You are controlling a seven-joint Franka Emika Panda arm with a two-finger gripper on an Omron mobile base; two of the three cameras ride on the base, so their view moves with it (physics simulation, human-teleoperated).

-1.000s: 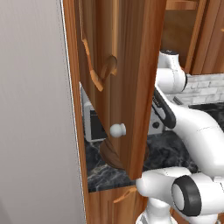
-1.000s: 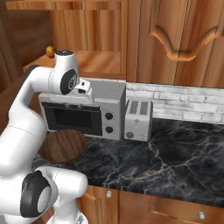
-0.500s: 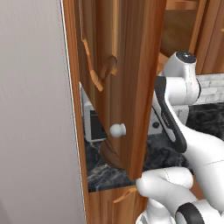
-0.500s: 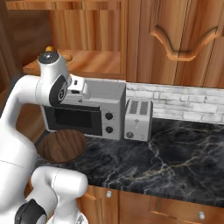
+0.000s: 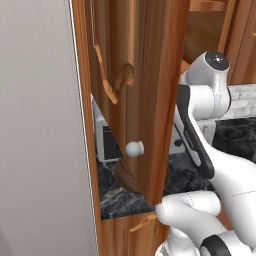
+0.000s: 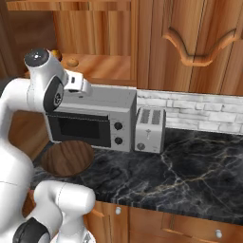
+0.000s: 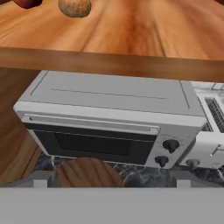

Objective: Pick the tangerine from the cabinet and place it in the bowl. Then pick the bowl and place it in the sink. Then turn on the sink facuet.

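From the left, the open cabinet [image 5: 145, 100] door hides the shelf. The hand view shows the tangerine [image 7: 74, 7] there, above the toaster oven [image 7: 109, 118]; bowl [image 6: 67, 158] on counter [image 6: 180, 175] below. Gripper released, holding nothing.

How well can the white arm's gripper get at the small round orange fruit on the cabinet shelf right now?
Probably yes. The cabinet door stands swung open, and the tangerine sits in the open on the wooden shelf with nothing in front of it. The fingers look spread.
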